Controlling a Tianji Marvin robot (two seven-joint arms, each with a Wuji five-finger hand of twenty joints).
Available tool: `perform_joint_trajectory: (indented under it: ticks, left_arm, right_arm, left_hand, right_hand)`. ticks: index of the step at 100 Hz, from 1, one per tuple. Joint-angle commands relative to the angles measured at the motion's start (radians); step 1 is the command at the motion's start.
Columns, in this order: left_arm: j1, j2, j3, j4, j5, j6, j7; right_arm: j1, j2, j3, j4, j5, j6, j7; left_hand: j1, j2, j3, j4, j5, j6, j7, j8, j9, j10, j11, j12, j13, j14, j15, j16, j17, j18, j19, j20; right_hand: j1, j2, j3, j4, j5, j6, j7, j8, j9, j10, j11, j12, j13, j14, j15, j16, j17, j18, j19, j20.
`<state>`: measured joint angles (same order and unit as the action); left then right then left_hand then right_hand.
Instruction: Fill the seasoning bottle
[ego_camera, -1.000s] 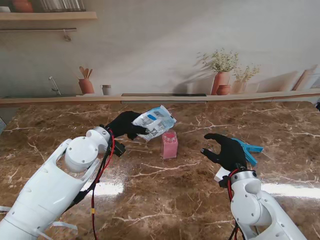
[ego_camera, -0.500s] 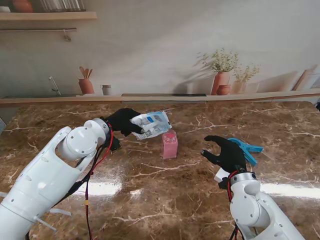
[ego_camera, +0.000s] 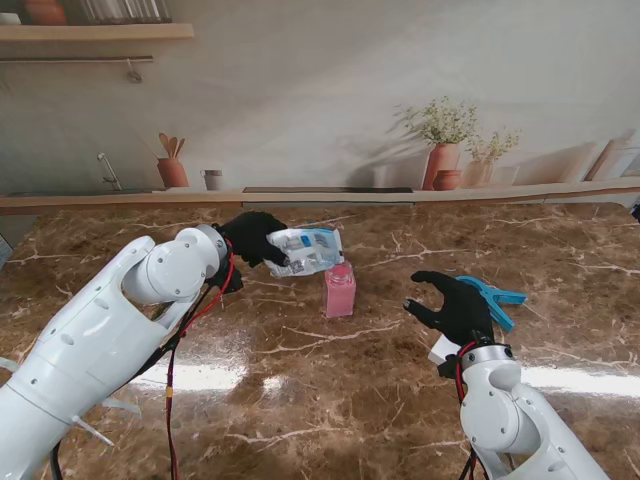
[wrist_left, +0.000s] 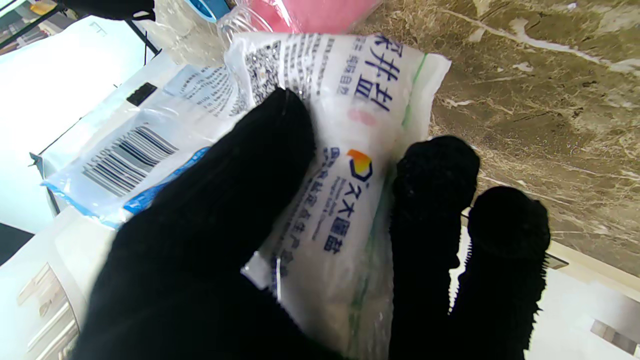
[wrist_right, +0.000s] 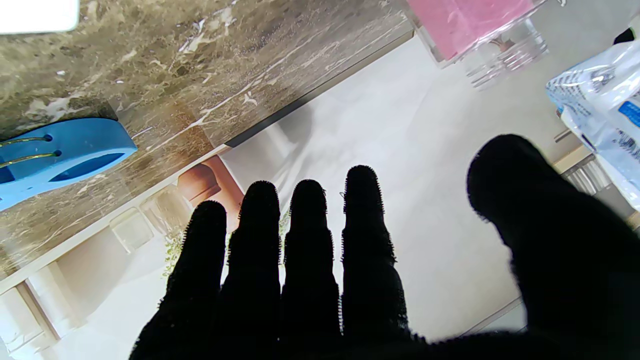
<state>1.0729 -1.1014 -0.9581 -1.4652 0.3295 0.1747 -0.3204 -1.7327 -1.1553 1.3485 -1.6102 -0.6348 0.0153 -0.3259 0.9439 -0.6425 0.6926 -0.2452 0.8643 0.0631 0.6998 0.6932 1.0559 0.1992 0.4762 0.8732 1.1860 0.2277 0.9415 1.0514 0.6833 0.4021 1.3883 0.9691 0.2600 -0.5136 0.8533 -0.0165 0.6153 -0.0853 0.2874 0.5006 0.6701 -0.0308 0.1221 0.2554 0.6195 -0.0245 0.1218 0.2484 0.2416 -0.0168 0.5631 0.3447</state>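
The left robot hand (ego_camera: 252, 238) gripped a salt bag (ego_camera: 306, 251) above the pink seasoning bottle (ego_camera: 339, 289); the right robot hand (ego_camera: 455, 305) hung spread, empty.

salt bag (ego_camera: 306, 250) over bottle (ego_camera: 340, 289) mouth

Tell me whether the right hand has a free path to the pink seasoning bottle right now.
Probably yes. The right hand is open and holds nothing, and only bare marble table lies between it and the seasoning bottle. The salt bag in the left hand hangs over the bottle's far-left side.
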Motion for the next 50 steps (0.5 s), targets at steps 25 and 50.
perform_joint_trajectory:
  ticks: [25, 50]
  left_arm:
    - [-0.057, 0.003, 0.044, 0.013, 0.052, 0.000, -0.026]
    - [-0.099, 0.008, 0.074, 0.017, 0.073, 0.007, -0.056]
  right_arm:
    - [-0.007, -0.005, 0.003, 0.009, 0.009, 0.002, 0.008]
    - [-0.009, -0.006, 0.005, 0.009, 0.017, 0.006, 0.011]
  left_hand:
    - [0.133, 0.164, 0.262, 0.034, 0.174, -0.163, 0.285, 0.098, 0.098, -0.104, 0.177, 0.044, 0.045, -0.030, 0.038, 0.012, 0.015, 0.012, 0.058, 0.020]
    - [0.130, 0.163, 0.258, 0.028, 0.150, -0.142, 0.271, 0.080, 0.095, -0.098, 0.172, 0.042, 0.048, -0.033, 0.037, 0.008, 0.018, 0.002, 0.057, 0.014]
  right_hand:
    - [-0.044, 0.008, 0.009, 0.025, -0.005, -0.011, 0.012, 0.006, 0.000, 0.003, 0.010, -0.013, -0.022, -0.001, 0.009, -0.013, -0.013, -0.008, -0.006, -0.029]
    - [-0.045, 0.010, 0.017, 0.024, 0.010, -0.013, 0.020, 0.010, 0.023, 0.003, 0.020, -0.002, -0.009, 0.013, 0.020, -0.003, -0.003, 0.005, 0.009, -0.021]
